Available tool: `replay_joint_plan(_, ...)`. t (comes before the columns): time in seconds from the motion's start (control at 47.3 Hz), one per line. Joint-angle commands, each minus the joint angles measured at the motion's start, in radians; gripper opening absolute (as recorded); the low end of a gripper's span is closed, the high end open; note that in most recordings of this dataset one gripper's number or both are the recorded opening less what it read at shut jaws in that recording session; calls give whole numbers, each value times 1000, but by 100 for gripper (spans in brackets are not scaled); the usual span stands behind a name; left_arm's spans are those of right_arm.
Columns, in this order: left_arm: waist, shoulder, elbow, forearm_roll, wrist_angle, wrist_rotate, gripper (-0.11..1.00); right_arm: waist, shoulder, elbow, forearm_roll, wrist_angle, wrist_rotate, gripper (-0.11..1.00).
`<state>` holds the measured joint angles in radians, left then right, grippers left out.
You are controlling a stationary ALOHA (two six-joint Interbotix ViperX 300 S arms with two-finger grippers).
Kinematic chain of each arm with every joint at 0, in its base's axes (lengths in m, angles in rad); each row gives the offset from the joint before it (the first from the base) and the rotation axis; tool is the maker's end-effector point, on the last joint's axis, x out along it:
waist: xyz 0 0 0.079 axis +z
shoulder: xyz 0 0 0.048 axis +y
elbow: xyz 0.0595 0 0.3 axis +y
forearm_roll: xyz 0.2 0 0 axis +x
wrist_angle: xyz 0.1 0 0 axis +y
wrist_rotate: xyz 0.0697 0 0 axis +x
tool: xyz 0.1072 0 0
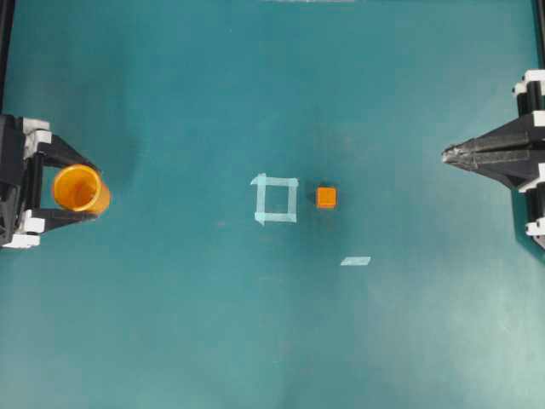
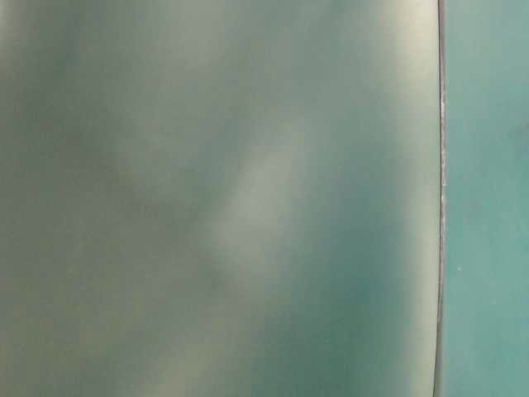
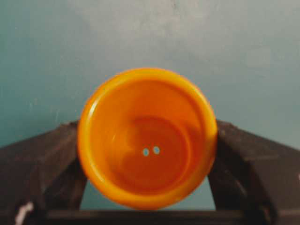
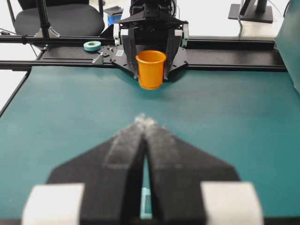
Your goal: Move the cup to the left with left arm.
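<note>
Overhead view puts the cup [image 1: 80,188] at the far left edge of the frame, gripped between the fingers of the left claw [image 1: 85,189] and, judging by the right wrist view, lifted off the worktop [image 1: 272,341]. The right claw [image 1: 449,154] sits clenched and empty at the right edge. To finish well, I'd lower the cup straight down until it stands upright, then release without tipping it.

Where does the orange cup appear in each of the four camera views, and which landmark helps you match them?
Overhead: the cup sits at the far left edge, between the left claw's fingers.
Table-level: not in it; only blur shows.
Left wrist: the cup fills the centre, seen from above.
Right wrist: the cup is at top centre, upright.
Shared landmark: the black fingers flanking the cup.
</note>
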<state>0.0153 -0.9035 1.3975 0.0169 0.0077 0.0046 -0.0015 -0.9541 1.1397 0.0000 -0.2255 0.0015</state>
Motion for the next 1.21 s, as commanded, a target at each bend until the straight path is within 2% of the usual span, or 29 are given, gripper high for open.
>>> replay_joint_plan(0.0,-3,29,-9,-3,-11,-3,70,-2,6,-35,0,-3,0,0)
replay_joint_plan(0.254,-5,84,-6,-3,-34,-6,70,0,6,-37,0,-5,2,0)
replay_joint_plan(1.184,-20,86,-6,-3,-38,-6,70,-2,6,-35,0,-5,2,0)
